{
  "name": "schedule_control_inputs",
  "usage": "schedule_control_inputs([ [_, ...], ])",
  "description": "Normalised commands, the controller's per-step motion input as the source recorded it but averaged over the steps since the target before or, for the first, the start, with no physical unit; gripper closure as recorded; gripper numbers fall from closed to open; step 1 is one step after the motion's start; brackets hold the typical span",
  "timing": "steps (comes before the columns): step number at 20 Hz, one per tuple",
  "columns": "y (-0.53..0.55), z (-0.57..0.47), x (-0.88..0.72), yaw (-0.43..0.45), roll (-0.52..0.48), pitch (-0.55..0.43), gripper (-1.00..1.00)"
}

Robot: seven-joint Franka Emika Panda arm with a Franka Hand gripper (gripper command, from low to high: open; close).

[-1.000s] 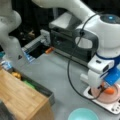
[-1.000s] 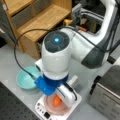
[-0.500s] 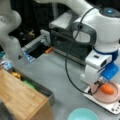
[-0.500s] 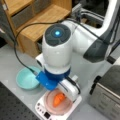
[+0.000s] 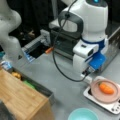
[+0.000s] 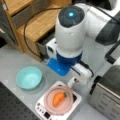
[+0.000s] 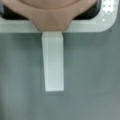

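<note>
Wrist view: pink pan [image 7: 57, 12] at the top edge, seated on a white induction hob [image 7: 107, 22]; the pan's pale handle [image 7: 53, 65] runs straight down over bare grey table [image 7: 95, 75], with open room on both sides of it. No fingers show in this view.

Front views, item by item:
- Gripper [image 6: 75, 81]: hangs below the arm's blue-and-white wrist, just above the handle [image 6: 72, 83] where it leaves the pan. Whether the fingers are released or clenched, I cannot tell; the wrist body hides them in both front views.
- Pan [image 6: 58, 100]: round, shallow, pink, sitting centred on the hob [image 6: 40, 107]; also seen low at a front view's right [image 5: 105, 92].
- Carrot [image 6: 58, 98]: orange, green-topped, lying flat in the middle of the pan, clear of its rim.
- Bowl [image 6: 28, 78]: teal, empty, on the table near the hob toward a front view's left, apart from it.
- Wooden shelf unit [image 6: 37, 27]: behind the arm at a front view's top left, its lower edge near the wrist.
- Toaster [image 6: 107, 92]: metal, just beside the hob at a front view's right, leaving a narrow gap.
</note>
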Motion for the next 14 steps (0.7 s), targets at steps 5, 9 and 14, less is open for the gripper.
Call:
schedule_control_inputs([
  [5,-0.10,-0.11,-0.67,0.199,0.087,-0.271,-1.00],
  [9,-0.19,-0.07,-0.57,0.196,0.078,-0.244,-1.00],
  [14,-0.19,-0.09,-0.33,0.181,0.062,-0.206,-1.00],
])
